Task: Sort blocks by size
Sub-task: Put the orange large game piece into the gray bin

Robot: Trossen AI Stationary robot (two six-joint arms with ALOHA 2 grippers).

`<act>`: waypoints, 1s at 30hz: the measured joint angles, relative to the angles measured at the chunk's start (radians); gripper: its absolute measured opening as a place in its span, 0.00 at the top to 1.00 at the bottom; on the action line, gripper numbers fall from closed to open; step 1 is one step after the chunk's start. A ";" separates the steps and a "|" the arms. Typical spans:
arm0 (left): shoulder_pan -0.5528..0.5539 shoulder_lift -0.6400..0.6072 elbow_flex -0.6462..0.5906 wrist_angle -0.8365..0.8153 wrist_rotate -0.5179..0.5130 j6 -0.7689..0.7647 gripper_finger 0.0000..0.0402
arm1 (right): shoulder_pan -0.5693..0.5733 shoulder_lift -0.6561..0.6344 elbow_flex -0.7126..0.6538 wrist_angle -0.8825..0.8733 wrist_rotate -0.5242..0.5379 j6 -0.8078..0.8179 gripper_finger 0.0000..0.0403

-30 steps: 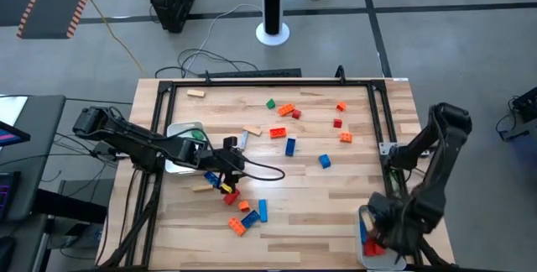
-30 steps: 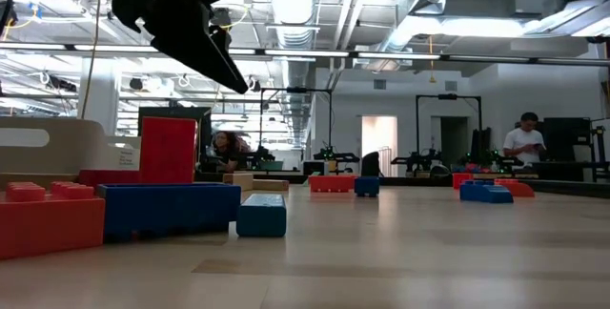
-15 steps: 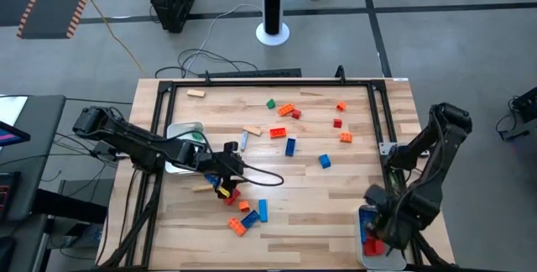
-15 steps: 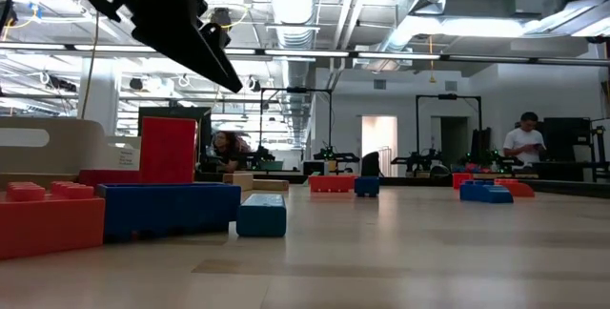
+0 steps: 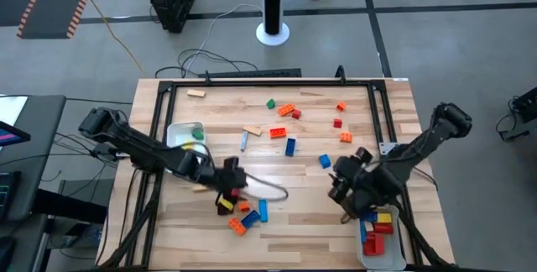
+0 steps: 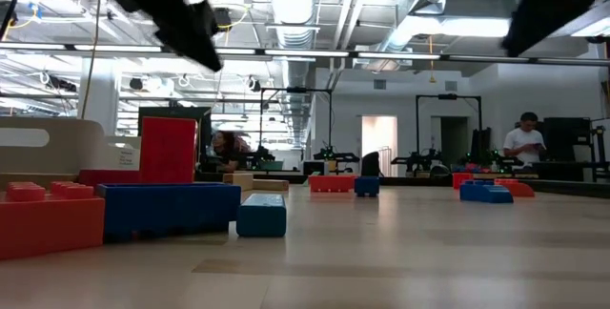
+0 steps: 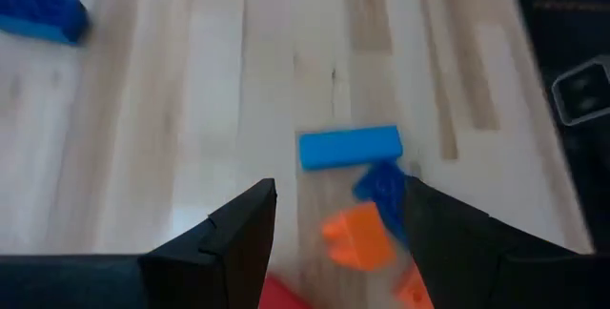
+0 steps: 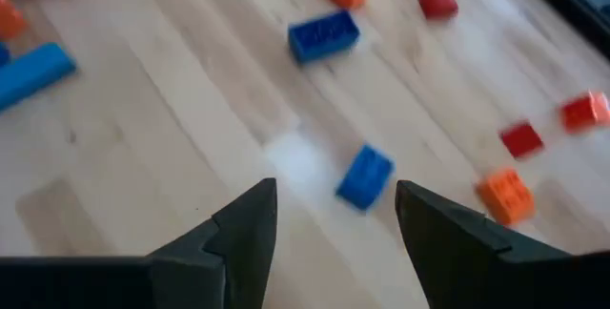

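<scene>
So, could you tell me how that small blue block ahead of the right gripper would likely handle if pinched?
The small blue block looks like rigid moulded plastic, so probably stiff and light. It lies flat, so unlikely to roll. The open right gripper could nudge it sideways.

The pale wooden bench (image 5: 294, 184) shows light plank grain inside a black metal frame (image 5: 382, 108). Scattered plastic toy blocks are vivid: a green cube (image 5: 271, 103), an orange bar (image 5: 278, 133), a small red cube (image 5: 337, 123), a dark blue bar (image 5: 290, 146), a light blue bar (image 5: 263, 211) and a tan wood bar (image 5: 196, 93). The white rectangular tray (image 5: 379, 238) holds red, blue and yellow bricks. Both arms are dark, nearly black; the left tool (image 7: 338, 228) and right tool (image 8: 334, 216) have matte black fingers. The floor around is grey.
</scene>
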 joint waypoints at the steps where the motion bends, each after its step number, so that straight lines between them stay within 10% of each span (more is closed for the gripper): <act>1: -0.023 0.017 0.010 -0.020 -0.028 -0.023 0.46 | -0.022 0.000 -0.012 0.045 0.012 -0.039 0.41; 13: -0.123 0.178 0.092 -0.108 -0.150 -0.241 0.46 | -0.136 0.000 -0.115 0.399 0.027 -0.328 0.41; 30: -0.120 0.243 0.090 -0.114 -0.144 -0.204 0.52 | -0.123 0.000 -0.122 0.408 0.025 -0.339 0.41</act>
